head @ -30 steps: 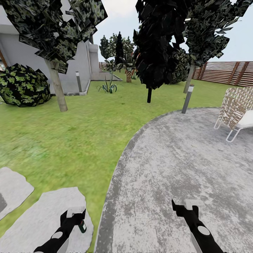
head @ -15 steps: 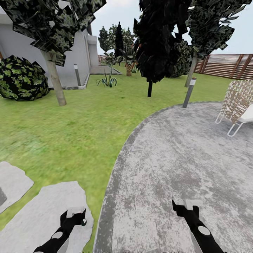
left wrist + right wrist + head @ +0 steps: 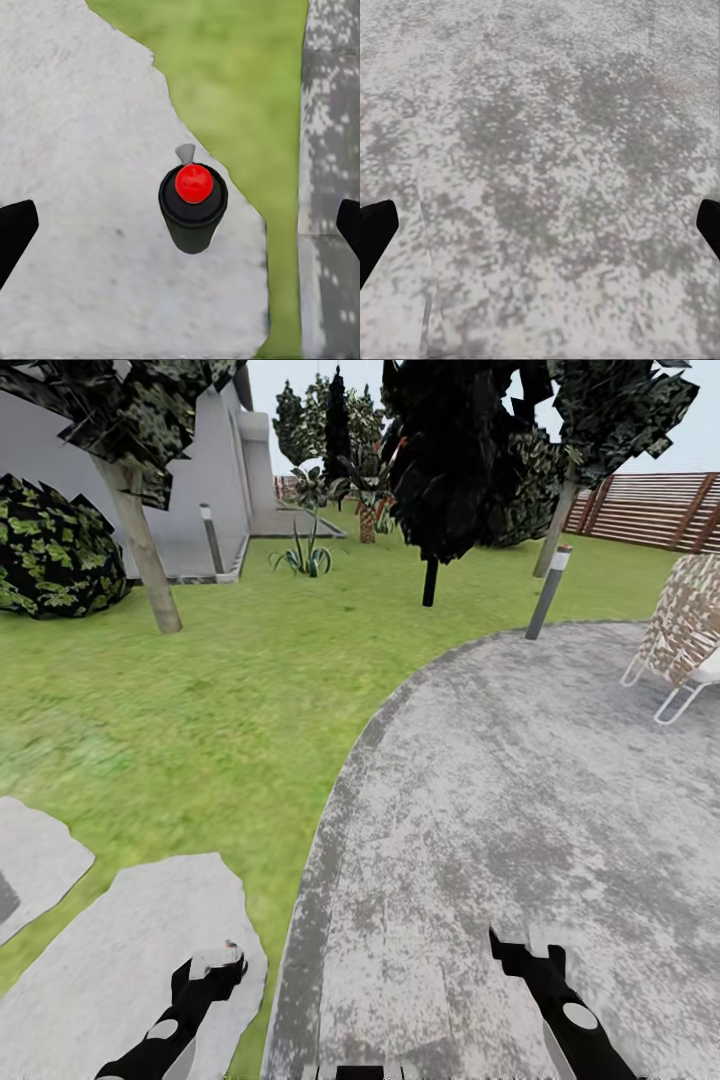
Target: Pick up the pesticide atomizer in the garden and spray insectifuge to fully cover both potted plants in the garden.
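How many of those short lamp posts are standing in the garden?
2: one lamp post at the patio's far edge, another post beside the grey house. Trees may hide more.

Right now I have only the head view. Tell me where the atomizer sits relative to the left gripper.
Observer: In the left wrist view the atomizer stands midway between the left gripper's fingers, touching neither.
Operator: Give me the jaw state.
Observer: Open wide; both fingertips sit at that picture's edges.
Operator: Report what it stands on.
Observer: The stone, close to its edge by the grass. The right gripper is open too, over bare patio.
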### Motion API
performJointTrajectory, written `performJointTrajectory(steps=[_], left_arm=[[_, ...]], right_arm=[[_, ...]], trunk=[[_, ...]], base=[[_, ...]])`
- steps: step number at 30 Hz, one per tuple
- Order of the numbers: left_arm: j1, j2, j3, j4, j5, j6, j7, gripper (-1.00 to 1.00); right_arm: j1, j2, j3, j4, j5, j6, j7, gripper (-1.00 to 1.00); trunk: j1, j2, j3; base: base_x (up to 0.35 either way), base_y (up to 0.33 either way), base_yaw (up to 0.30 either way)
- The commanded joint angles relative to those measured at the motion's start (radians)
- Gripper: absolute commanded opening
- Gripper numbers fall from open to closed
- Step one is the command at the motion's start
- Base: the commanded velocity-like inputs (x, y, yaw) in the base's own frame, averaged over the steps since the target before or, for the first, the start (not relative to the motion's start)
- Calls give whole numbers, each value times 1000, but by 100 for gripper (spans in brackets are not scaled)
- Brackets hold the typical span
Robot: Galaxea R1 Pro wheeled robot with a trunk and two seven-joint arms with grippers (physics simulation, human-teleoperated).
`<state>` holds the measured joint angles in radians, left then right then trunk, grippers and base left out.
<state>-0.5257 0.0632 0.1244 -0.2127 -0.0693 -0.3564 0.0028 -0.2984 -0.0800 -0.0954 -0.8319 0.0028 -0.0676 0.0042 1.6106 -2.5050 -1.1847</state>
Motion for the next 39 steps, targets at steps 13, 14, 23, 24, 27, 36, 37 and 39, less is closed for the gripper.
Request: performJointTrajectory(steps=[13, 14, 23, 24, 27, 36, 37, 39], left_arm=[[0, 1, 6, 1, -7, -5, 0, 100], [0, 1, 6, 1, -7, -5, 0, 100], [0, 1, 6, 1, -7, -6, 0, 100], [0, 1, 6, 1, -7, -6, 0, 100], [0, 1, 6, 1, -7, -6, 0, 100], [0, 1, 6, 1, -7, -6, 0, 100], [0, 1, 6, 1, -7, -6, 0, 100], [0, 1, 6, 1, -7, -6, 0, 100]], right_arm=[[0, -1, 0, 1, 1, -7, -3, 100], [0, -1, 0, 2, 2, -7, -3, 100], [0, -3, 0, 2, 1, -9, -3, 100], [0, -3, 0, 2, 1, -8, -3, 100], [0, -3, 0, 2, 1, -9, -3, 100], [0, -3, 0, 2, 0, -8, -2, 100], [0, -3, 0, 2, 0, -8, -2, 100], [0, -3, 0, 2, 0, -8, -2, 100]], trunk=[[6, -3, -58], [6, -4, -62], [10, -6, -97], [11, -6, -101], [12, -7, -113], [16, -9, -147], [16, -9, -151], [17, -9, -159]], base=[[0, 0, 0], [0, 0, 0], [0, 0, 0], [0, 0, 0], [0, 0, 0], [0, 0, 0], [0, 0, 0], [0, 0, 0]])
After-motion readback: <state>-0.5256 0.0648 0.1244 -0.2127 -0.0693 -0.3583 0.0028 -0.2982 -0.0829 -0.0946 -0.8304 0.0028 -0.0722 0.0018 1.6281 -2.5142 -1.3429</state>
